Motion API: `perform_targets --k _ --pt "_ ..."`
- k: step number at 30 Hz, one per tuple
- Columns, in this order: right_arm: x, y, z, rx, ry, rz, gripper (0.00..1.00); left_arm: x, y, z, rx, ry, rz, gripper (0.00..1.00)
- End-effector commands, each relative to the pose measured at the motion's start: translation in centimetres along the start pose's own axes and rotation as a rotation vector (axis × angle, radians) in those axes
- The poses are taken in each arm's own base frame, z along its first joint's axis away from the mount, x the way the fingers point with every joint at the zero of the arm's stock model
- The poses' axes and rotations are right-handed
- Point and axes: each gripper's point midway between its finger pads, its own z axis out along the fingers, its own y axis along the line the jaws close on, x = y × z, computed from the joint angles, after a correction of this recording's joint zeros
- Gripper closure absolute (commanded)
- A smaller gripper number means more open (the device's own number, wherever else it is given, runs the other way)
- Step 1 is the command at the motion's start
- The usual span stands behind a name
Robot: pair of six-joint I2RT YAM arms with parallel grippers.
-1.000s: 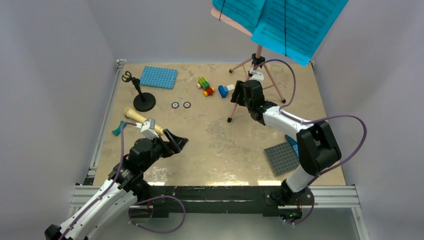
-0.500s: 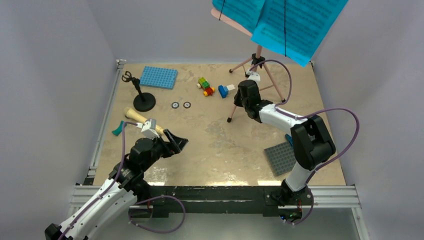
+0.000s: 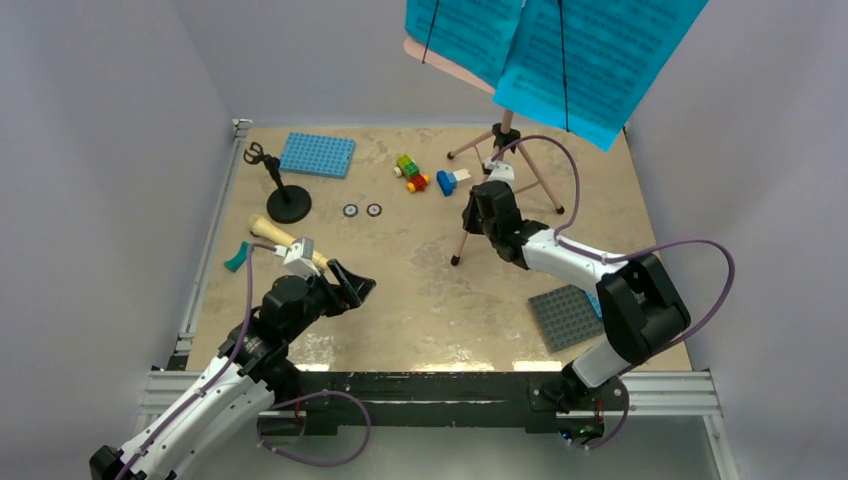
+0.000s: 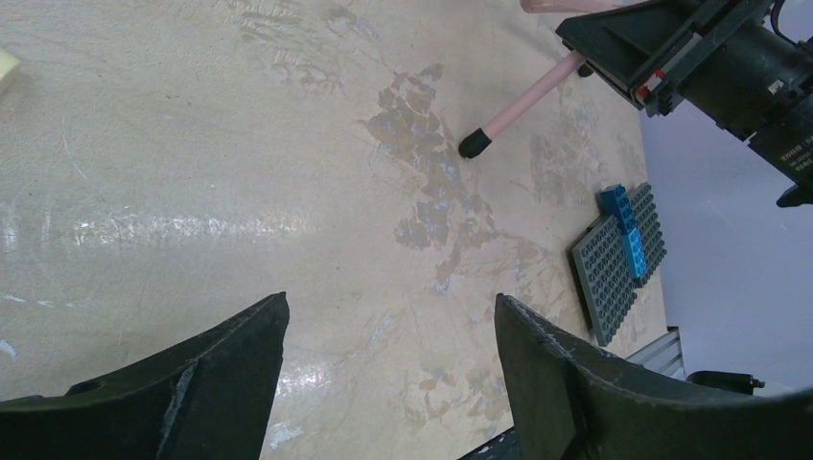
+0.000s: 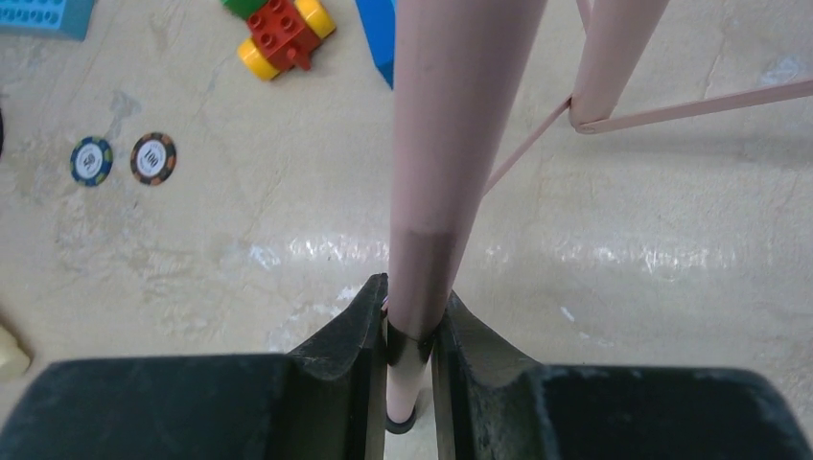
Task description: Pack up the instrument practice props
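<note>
The right tool (image 5: 407, 321) is pinched shut on one pink leg of the music stand (image 5: 451, 115), low near its foot, while the left tool (image 4: 390, 311) hangs wide apart over the bench (image 4: 192, 144). The stand is just right of the bench's centre, toward the back, its long axis upright, with blue pages (image 3: 590, 60) at its top. It looks light, stiff and top-heavy, so I'd judge the central post a steadier hold than a thin, slippery leg.

The left arm (image 3: 205, 405) at seven o'clock and right arm (image 3: 565, 255) at four: white links, black joints, purple cables (image 3: 690, 241), black wedge fingers (image 4: 211, 383).
</note>
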Motion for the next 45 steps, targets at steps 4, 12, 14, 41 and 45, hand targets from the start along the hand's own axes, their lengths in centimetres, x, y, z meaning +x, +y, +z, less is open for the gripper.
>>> perform_targets --k 4,12,14,41,45 --pt "0.9 3.6 -3.7 -0.200 0.002 -0.066 1.00 -0.4 -0.5 0.0 0.015 -0.015 0.019 0.18" --pt "3.0 6.8 -6.4 -0.340 0.043 -0.105 1.00 0.1 0.0 0.1 0.005 -0.002 0.004 0.19" --pt "3.6 7.3 -7.0 -0.362 0.053 -0.100 1.00 0.4 0.2 0.2 -0.002 0.003 0.000 0.19" --pt "12.1 10.3 -13.8 -0.499 0.189 -0.055 1.00 0.9 0.6 0.9 -0.024 0.021 -0.013 0.21" --pt "12.8 11.0 -14.0 -0.514 0.200 -0.062 1.00 1.1 0.6 1.0 -0.025 0.024 -0.019 0.21"
